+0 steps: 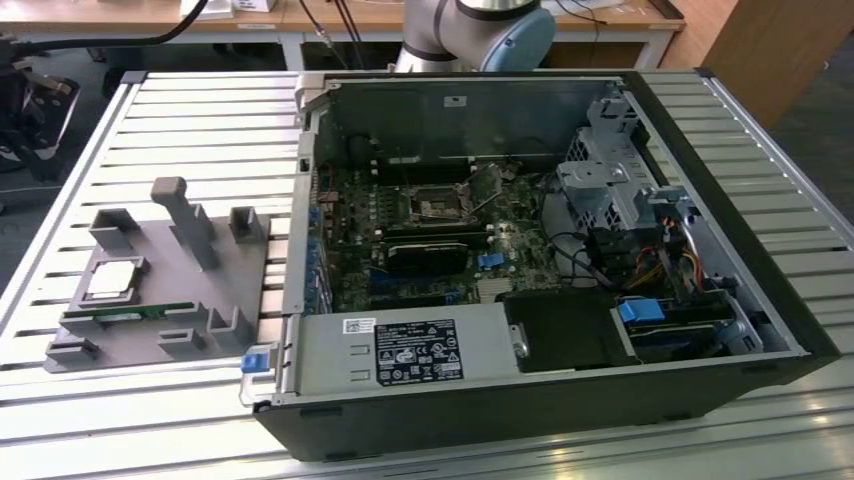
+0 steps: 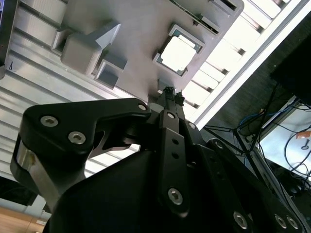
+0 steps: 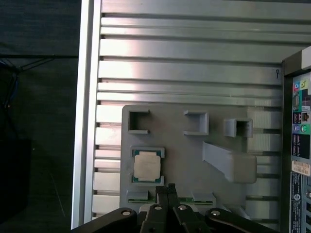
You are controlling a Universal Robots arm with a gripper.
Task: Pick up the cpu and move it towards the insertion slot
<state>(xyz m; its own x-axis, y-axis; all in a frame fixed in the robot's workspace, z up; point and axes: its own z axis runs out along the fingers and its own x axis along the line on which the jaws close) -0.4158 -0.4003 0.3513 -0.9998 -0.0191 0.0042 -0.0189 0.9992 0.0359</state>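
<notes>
The cpu (image 1: 114, 280), a flat silvery square chip, lies in its recess on the grey holder (image 1: 187, 300) at the exterior view's left, outside the computer case. Both wrist views look down on it: the cpu (image 3: 147, 166) (image 2: 177, 53) sits a short way from my gripper (image 3: 167, 190) (image 2: 170, 94). The gripper hovers well above the holder, its dark fingers pressed together and shut on nothing. The insertion slot (image 1: 438, 207), a shiny-framed square socket with a dark centre, lies on the motherboard inside the open case.
A thin green memory stick (image 1: 127, 313) lies along the holder's near edge. Grey posts (image 1: 187, 220) rise from the holder. The open black case (image 1: 534, 420) holds cables, drive cages and a power supply. The arm's base (image 1: 481, 30) stands behind the case on the slatted metal table (image 1: 200, 130).
</notes>
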